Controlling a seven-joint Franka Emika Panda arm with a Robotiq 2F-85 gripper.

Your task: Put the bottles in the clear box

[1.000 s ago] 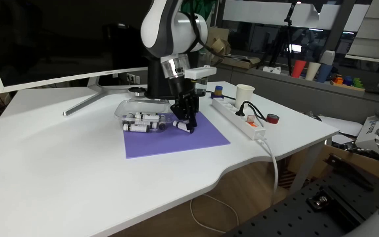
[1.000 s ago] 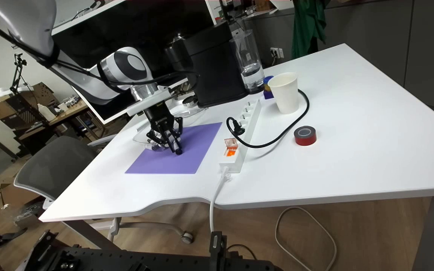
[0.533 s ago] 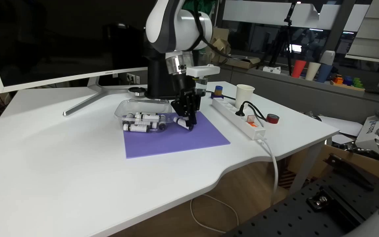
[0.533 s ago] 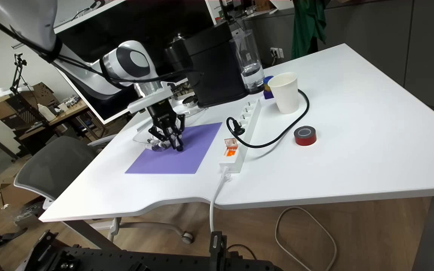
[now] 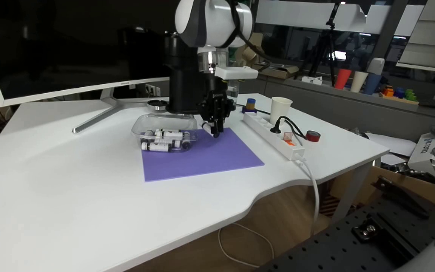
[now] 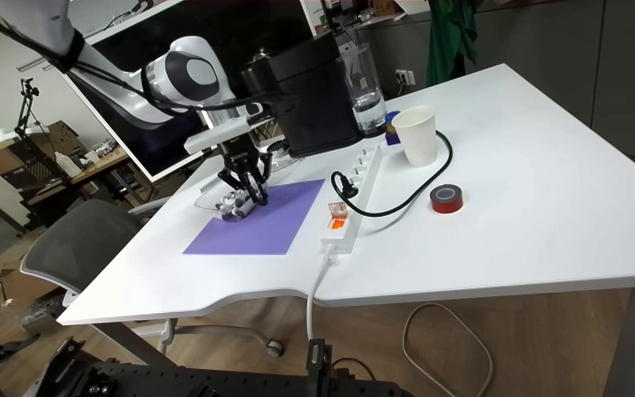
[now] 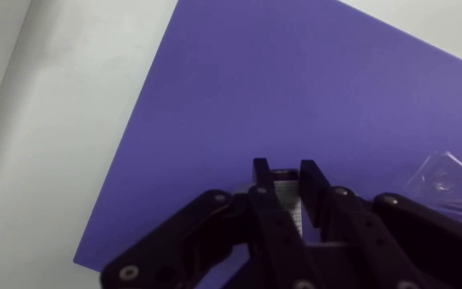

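My gripper is shut on a white bottle with a dark cap and holds it tilted above the purple mat. In the wrist view the bottle sits between the two fingertips, cap end outward. The clear box is right beside the gripper on the mat's far edge; several bottles lie in it. In an exterior view my gripper partly covers the box and its bottles. Only a corner of the box shows in the wrist view.
The purple mat lies under the gripper. A white power strip with cables, a paper cup and a red tape roll stand to one side. A tall black box and the monitor stand behind.
My gripper has risen off the mat with the bottle in it, moving slightly back towards the black box. The bottles in the clear box have not visibly moved.
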